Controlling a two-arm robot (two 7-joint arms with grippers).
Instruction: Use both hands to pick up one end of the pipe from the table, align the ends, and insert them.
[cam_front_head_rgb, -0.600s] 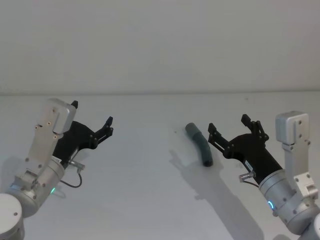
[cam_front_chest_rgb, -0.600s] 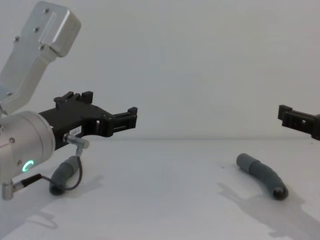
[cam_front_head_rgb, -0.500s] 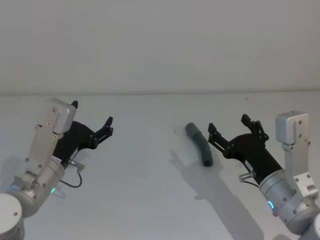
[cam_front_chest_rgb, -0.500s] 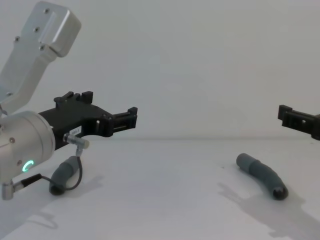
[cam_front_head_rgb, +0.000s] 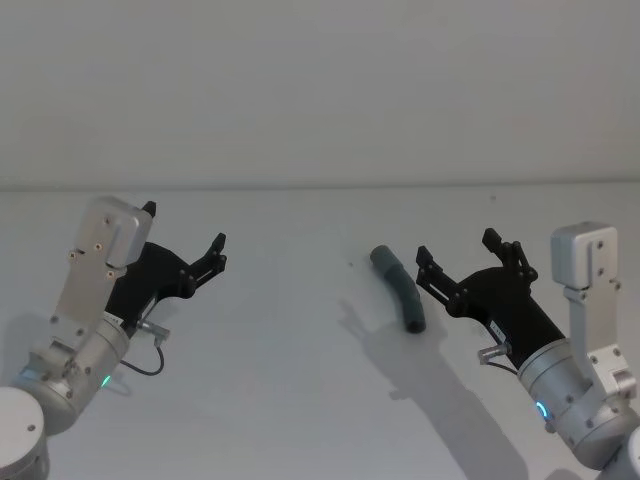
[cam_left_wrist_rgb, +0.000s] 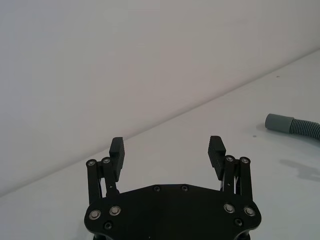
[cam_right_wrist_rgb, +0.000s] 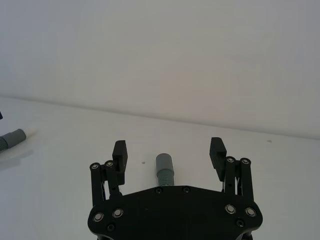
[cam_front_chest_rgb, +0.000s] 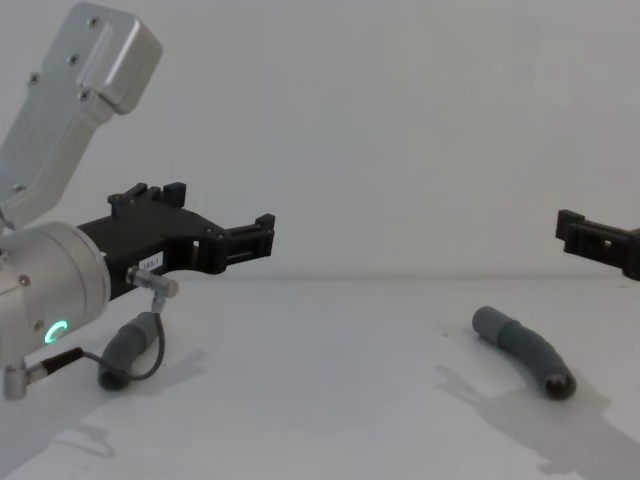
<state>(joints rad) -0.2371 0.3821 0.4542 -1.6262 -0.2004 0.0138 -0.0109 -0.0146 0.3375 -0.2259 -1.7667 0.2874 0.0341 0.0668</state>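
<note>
left gripper (cam_front_head_rgb: 185, 228) & right gripper (cam_front_head_rgb: 456, 247) hover w/ fingers spread; pipe piece (cam_front_head_rgb: 400, 290) lies free on surface (cam_front_head_rgb: 290, 380) beside right one.

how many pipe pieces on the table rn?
2. One pipe piece lies on the table just ahead of the open right tool. The other piece lies beneath the open left tool, partly behind its cable.
</note>
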